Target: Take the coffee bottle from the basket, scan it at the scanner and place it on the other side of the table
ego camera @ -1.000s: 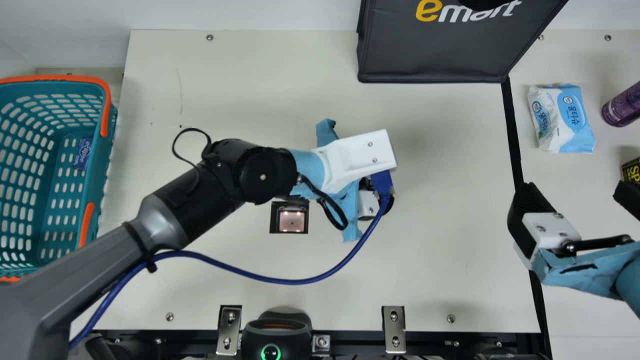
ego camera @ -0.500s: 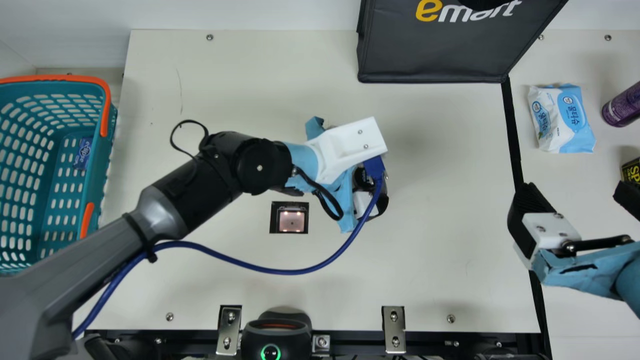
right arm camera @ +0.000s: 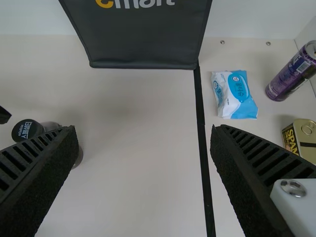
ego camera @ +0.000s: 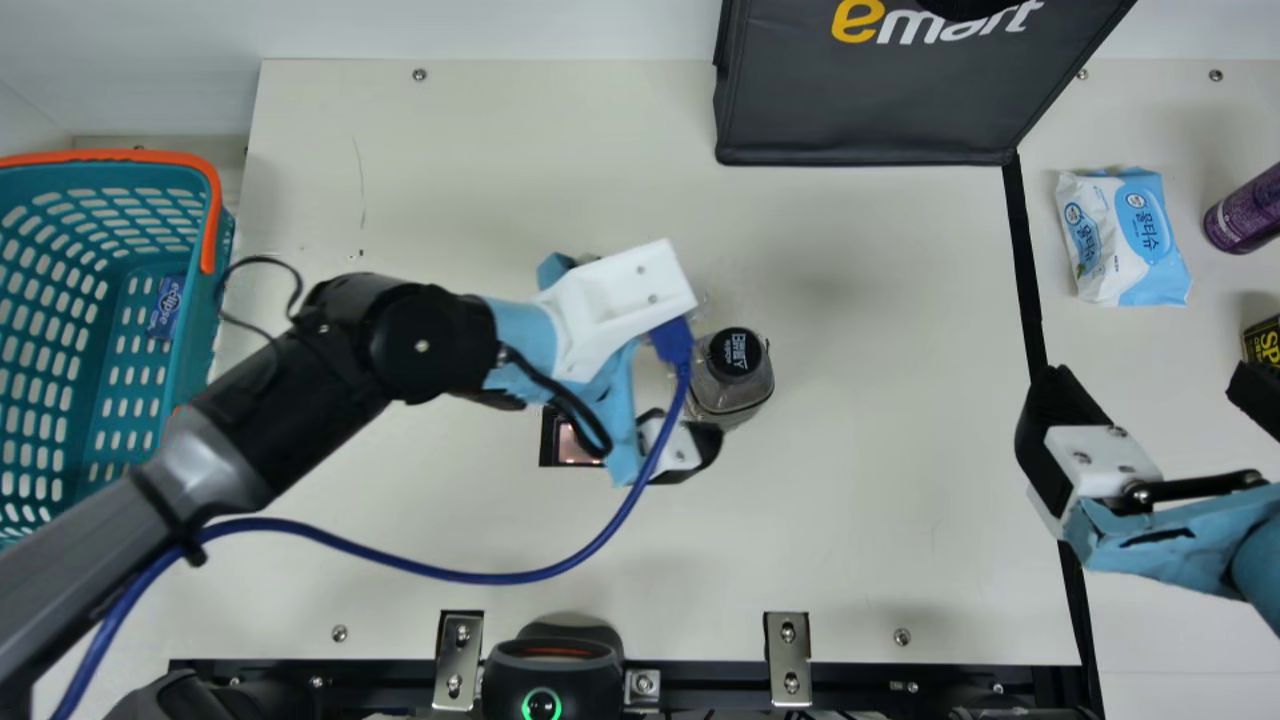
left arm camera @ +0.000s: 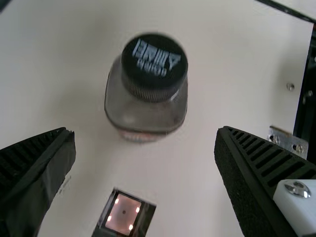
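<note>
In the main view, the left arm [ego camera: 285, 385] slants in over the worktop [ego camera: 900, 520] from the lower left, bent at its wrist, with a blue cable [ego camera: 480, 577] looping beneath it. The left gripper [ego camera: 662, 375] points down, just right of the scanner [ego camera: 578, 450] and partly beyond it; the arm covers part of the scanner's frame. The coffee bottle [ego camera: 733, 375] stands upright on the worktop to the right of the scanner and a little farther back, free of the gripper. The basket [ego camera: 190, 350] is well to the scanner's left. The right arm [ego camera: 1250, 560] comes in far to the scanner's right, the right gripper [ego camera: 1155, 395] hanging there with its jaws wide apart.

Compared with half a second ago, the left gripper has slid leftward off the bottle, toward the scanner; the bottle, then mostly hidden beneath it, now lies in plain sight. The right arm holds the same pose.

In the left wrist view, the left gripper's jaws are spread wide with nothing between them; the bottle stands just past their tips, apart from both, its dark cap up.

In the right wrist view, the right gripper's jaws are open and empty. One finger hides part of the bottle.
</note>
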